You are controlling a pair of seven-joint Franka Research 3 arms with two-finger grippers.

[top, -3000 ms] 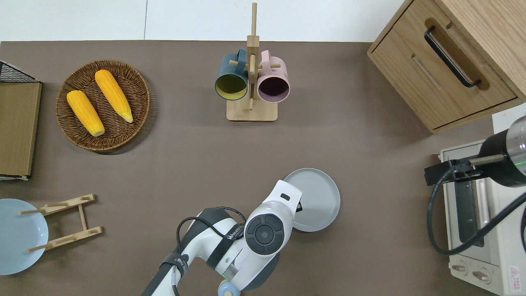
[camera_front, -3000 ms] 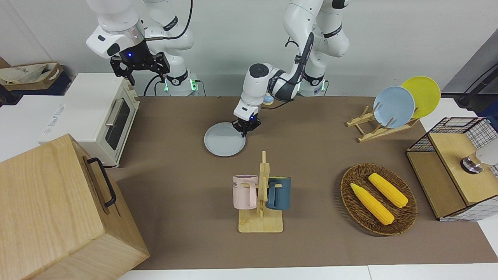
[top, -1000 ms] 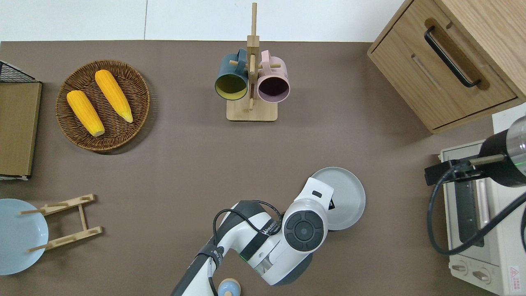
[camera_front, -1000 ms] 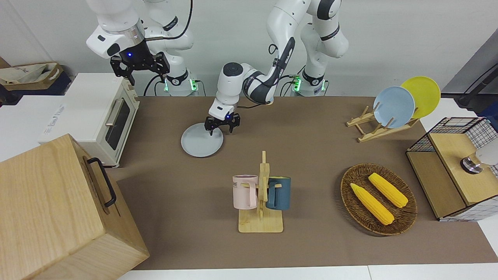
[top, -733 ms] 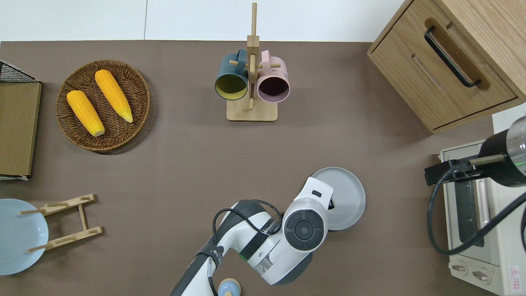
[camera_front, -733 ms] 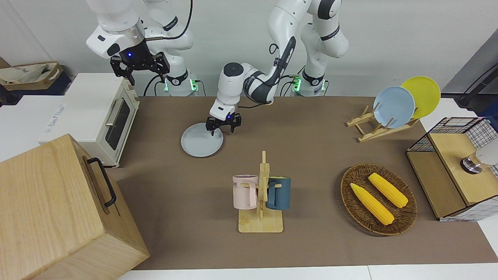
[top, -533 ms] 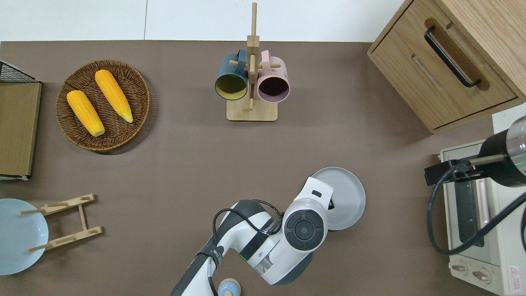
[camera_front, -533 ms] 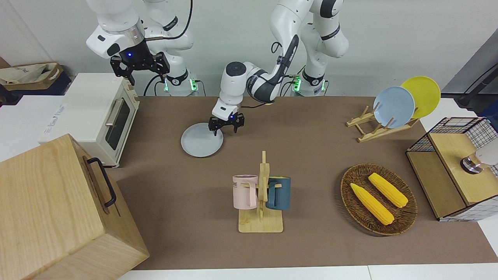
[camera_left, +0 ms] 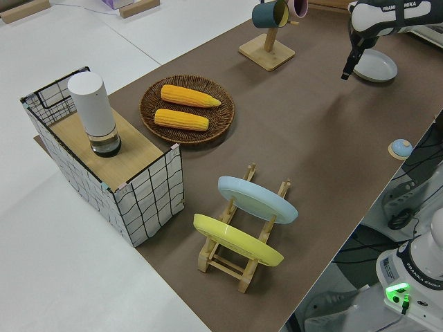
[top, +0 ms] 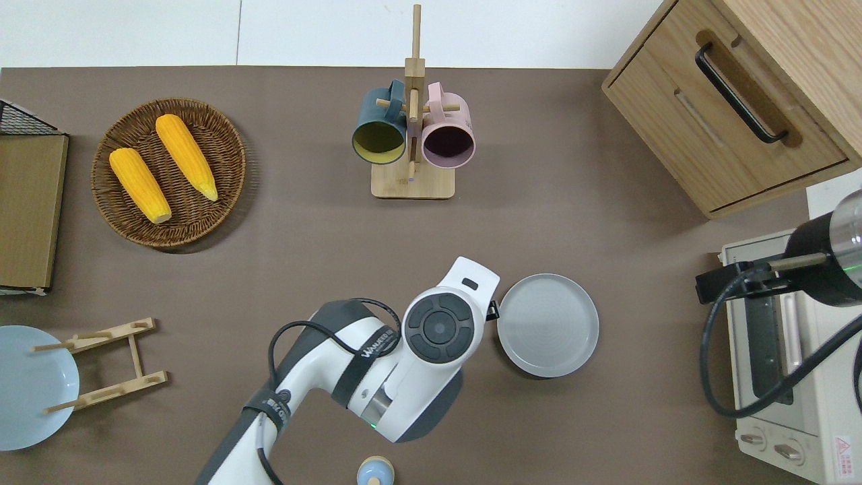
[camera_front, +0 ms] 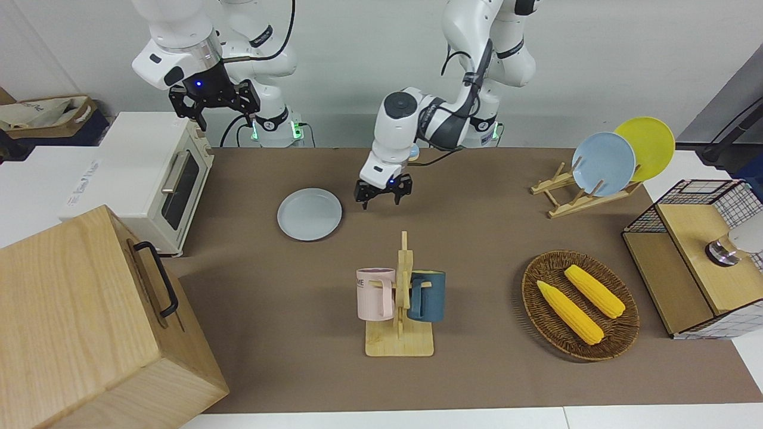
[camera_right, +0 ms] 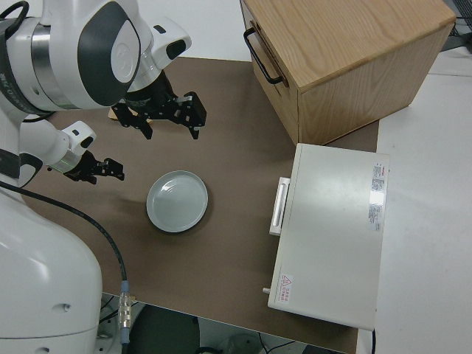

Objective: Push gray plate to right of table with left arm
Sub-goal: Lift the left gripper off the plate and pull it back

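Note:
The gray plate (camera_front: 309, 214) lies flat on the brown table (camera_front: 477, 238), between the toaster oven and the table's middle. It also shows in the overhead view (top: 547, 325), the left side view (camera_left: 377, 66) and the right side view (camera_right: 177, 200). My left gripper (camera_front: 381, 199) is open and empty. It hangs over bare table just beside the plate's rim, toward the left arm's end, apart from the plate. In the overhead view the wrist hides most of it (top: 493, 311). My right gripper (camera_front: 213, 102) is open and parked.
A toaster oven (camera_front: 149, 173) and a wooden cabinet (camera_front: 89, 316) stand at the right arm's end. A mug rack (camera_front: 400, 298) is farther from the robots than the plate. A wicker basket with corn (camera_front: 581, 307), a plate rack (camera_front: 603, 164) and a wire crate (camera_front: 697, 256) are at the left arm's end.
The plate slid toward the right arm's end under the left gripper, then stopped. The left gripper has since lifted off it and moved back toward the left arm's end.

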